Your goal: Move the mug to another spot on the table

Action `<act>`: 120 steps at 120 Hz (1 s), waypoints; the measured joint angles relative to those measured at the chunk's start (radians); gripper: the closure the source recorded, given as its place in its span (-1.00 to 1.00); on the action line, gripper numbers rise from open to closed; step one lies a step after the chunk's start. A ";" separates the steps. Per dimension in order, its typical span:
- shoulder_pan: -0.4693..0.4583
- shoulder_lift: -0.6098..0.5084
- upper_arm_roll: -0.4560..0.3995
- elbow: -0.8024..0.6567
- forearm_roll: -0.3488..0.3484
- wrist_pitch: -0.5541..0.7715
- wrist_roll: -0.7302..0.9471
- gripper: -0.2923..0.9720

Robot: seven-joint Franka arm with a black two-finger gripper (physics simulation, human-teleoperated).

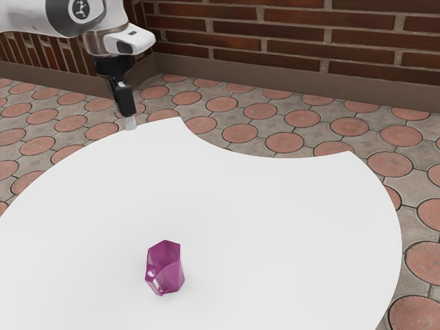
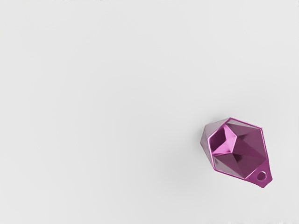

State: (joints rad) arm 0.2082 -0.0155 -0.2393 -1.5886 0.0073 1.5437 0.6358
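My gripper (image 1: 128,124) hangs far from the mug (image 1: 164,268), I cannot tell how wide my jaws are, and I must first travel across the table to reach it.

- No word, number or brand name could be read in either view.
- The only sign was a small dark emblem (image 1: 81,8) on the round grey cap (image 1: 97,16) of the arm's joint, above the pincer (image 1: 128,124). It was too small to make out as letters.
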 joint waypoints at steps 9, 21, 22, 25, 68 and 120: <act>-0.003 0.000 -0.001 0.000 0.000 0.000 0.019 -0.54; -0.009 0.001 -0.001 0.000 0.000 0.000 0.042 -0.54; -0.009 0.001 0.000 0.000 0.000 0.000 0.044 -0.54; -0.010 0.001 -0.001 -0.001 -0.001 0.000 0.049 -0.54; -0.128 -0.151 -0.013 -0.293 -0.091 0.027 -0.082 -0.53; -0.044 -0.405 -0.199 -0.803 -0.207 0.363 -0.432 -0.54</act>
State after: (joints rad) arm 0.1638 -0.4209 -0.4379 -2.3920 -0.2000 1.9070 0.2033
